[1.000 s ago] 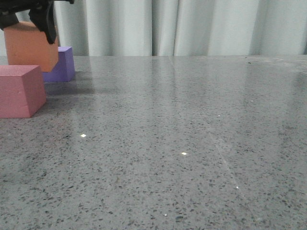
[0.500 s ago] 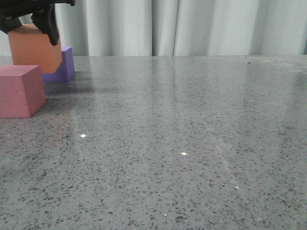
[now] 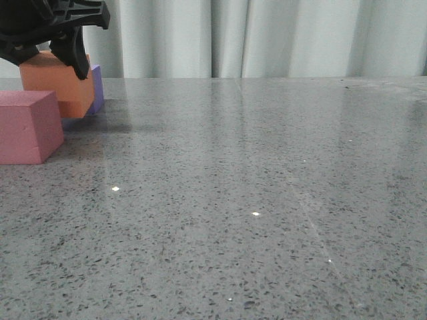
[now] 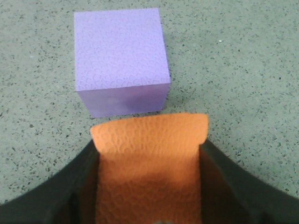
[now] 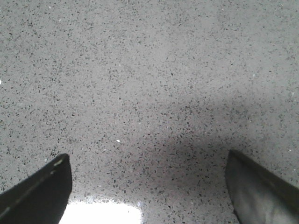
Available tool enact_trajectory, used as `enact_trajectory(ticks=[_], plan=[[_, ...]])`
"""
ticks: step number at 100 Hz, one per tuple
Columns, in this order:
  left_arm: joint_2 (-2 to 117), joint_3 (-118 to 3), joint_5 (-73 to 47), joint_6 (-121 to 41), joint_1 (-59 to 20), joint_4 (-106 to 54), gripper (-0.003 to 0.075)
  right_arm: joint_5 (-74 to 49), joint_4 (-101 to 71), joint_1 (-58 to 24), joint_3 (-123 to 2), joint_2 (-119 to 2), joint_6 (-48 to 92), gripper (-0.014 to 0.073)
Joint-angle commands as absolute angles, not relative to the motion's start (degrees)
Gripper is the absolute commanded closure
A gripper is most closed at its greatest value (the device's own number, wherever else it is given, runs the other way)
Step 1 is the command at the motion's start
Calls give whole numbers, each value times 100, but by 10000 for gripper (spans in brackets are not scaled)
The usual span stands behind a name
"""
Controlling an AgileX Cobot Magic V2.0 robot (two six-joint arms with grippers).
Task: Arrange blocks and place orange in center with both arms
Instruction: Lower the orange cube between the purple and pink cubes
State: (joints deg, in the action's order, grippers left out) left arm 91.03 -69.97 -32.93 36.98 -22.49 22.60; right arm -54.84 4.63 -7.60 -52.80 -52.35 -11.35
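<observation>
- Jaws first: the left gripper (image 4: 148, 186) has both black fingers (image 4: 79, 186) pressed flat on opposite sides of the orange block (image 4: 148, 154), so the block sits pinched between them; the right gripper (image 5: 148, 186) has its fingers spread wide over bare table, with nothing between them.
- Nearest the camera in the front view, the speckled grey table (image 3: 267, 200) runs wide and bare on the robot's right side, where the right arm appears to hang in wait, though the front view does not show it at all.
- Next back, on the far left, the pinkish-red block (image 3: 27, 127) rests flat on the table, apart from the other two.
- Behind it, the left gripper (image 3: 50, 50) holds the orange block (image 3: 57, 90) low; whether its underside touches the table cannot be told from here.
- Farthest of the three, the purple block (image 3: 97, 87) peeks out behind the orange one; the left wrist view shows it just beyond the orange block's front edge, very close, contact unclear.
- Judging by the layout, orange is being lined up between purple and pinkish-red, which is the centre spot the task asks for; the side grip leaves its underside free to be set down.
- Pale curtains (image 3: 267, 37) close off the back.
</observation>
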Motion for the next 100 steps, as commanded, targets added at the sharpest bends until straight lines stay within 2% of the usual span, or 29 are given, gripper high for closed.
enact_trajectory(ticks=[1,84,92,100], plan=[[8906,-7063,-2892,3710,-2173,2342,719,-5219,523,-723,-5410,-5157,-1106,-61],[8906,-6667,-2427,3732,-2026,2199,717,-5242,523,-723,-5410,-5157,-1106,-61],[8906,-6667,-2427,3732,-2026,2199,693,-5242,523,-723,-5410,-5157,-1106,-61],[8906,-6667,-2427,3722,-2026,2199,622,-5242,523,-723,-5410,-5157,-1106,-61]])
